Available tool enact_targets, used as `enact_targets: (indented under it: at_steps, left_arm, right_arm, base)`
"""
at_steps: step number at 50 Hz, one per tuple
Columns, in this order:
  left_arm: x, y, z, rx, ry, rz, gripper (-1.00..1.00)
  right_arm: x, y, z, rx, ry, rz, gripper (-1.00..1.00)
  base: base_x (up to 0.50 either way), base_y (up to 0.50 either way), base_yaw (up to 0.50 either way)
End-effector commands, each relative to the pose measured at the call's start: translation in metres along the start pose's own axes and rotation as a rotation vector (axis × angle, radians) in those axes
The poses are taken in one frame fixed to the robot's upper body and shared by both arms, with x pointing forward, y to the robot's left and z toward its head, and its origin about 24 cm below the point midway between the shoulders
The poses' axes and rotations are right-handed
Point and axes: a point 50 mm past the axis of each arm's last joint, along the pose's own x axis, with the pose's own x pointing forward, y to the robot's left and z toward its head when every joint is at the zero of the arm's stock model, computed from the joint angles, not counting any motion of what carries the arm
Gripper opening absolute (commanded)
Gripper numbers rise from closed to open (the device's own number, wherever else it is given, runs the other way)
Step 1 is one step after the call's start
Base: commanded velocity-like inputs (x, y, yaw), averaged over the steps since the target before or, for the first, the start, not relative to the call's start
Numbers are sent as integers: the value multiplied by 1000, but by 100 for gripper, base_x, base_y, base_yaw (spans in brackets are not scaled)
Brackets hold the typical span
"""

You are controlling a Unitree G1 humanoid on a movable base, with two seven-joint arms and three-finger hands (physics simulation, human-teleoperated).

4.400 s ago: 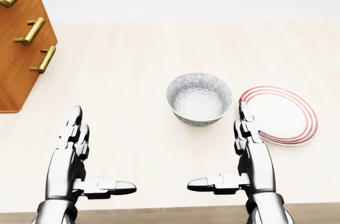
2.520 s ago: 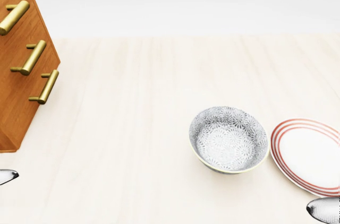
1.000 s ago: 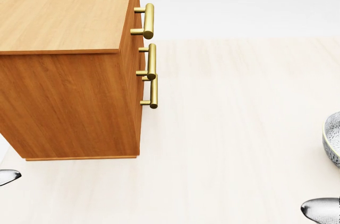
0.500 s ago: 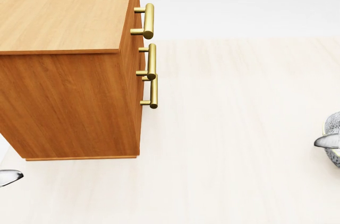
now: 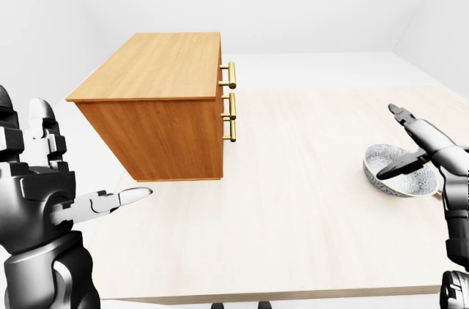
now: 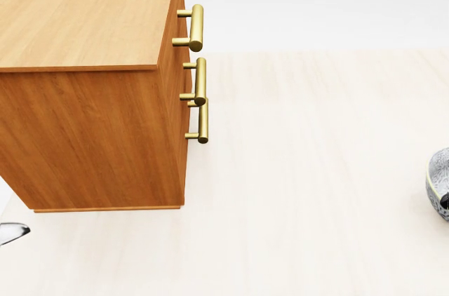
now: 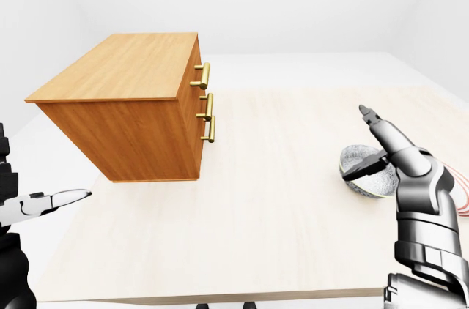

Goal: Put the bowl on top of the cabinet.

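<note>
The grey patterned bowl (image 7: 364,175) stands upright on the light wooden table (image 7: 278,206), at the right in both eye views; the head view catches only its rim (image 6: 440,182) at the right edge. The wooden cabinet (image 5: 163,100) with three brass handles (image 5: 231,97) stands on the table's left part, its flat top bare. My right hand (image 7: 364,143) is open at the bowl: the thumb reaches down to its rim, the other fingers point up over it, nothing closed round it. My left hand (image 5: 88,159) is open at the lower left, short of the cabinet.
A white plate with red rings (image 7: 462,193) lies just right of the bowl, mostly hidden behind my right forearm. The table's near edge (image 5: 278,296) runs along the bottom of the eye views. A white floor and walls surround the table.
</note>
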Motion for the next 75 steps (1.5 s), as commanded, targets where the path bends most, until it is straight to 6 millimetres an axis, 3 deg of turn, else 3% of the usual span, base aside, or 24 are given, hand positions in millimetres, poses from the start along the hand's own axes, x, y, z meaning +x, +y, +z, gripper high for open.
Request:
enact_targets:
  at_steps: [1, 12, 30, 75]
  left_arm:
    - [0, -4, -21, -26, 84, 6, 100]
    - [-1, -4, -23, -25, 93, 6, 100]
    - [-1, -5, -21, -25, 87, 3, 100]
    - [-1, -5, -22, -25, 93, 2, 100]
  right_arm:
    - [11, 24, -61, 14, 336, 254, 100]
    - [4, 24, -83, -18, 461, 286, 100]
    - [-16, 48, -124, 18, 629, 318, 100]
    - [-14, 55, -123, -5, 625, 324, 100]
  base:
    - [0, 0, 0]
    - [0, 0, 0]
    - [0, 0, 0]
    - [0, 0, 0]
